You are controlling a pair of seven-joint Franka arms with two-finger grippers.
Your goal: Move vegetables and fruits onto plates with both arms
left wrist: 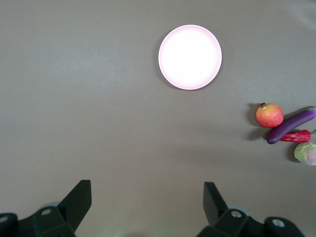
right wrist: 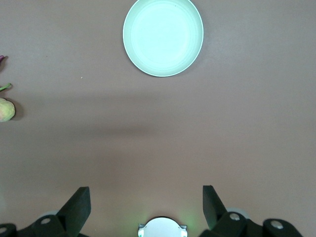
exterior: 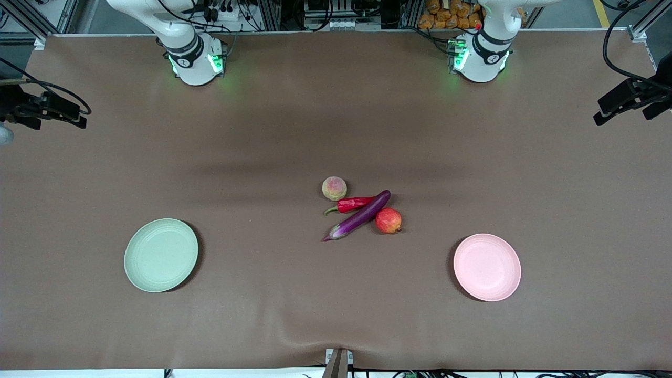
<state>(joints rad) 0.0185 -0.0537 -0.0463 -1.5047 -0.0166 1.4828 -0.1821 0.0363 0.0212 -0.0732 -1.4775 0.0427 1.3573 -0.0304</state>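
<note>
The eggplant [exterior: 360, 218] lies slantwise at the middle of the table [exterior: 105, 157], and the other produce is bunched around it. The chili [exterior: 353, 204] lies against the eggplant on the side farther from the front camera, its green stem pointing toward the right arm's end. The peach [exterior: 334, 188] sits just beside the chili, farther still from the camera than the eggplant. The red fruit [exterior: 388, 220] rests against the eggplant on the side toward the left arm's end. The green plate [exterior: 161, 255] lies well apart from the eggplant toward the right arm's end and somewhat nearer the camera; the pink plate [exterior: 487, 267] lies well apart from it toward the left arm's end, also nearer the camera. Both plates hold nothing. The left claw [left wrist: 147, 197] hangs high over bare table, fingers spread wide and gripping nothing, with the pink plate and the eggplant cluster in its view. The right claw [right wrist: 146, 197] hangs likewise over bare table near its own base, fingers spread and released, looking down on the green plate.
</note>
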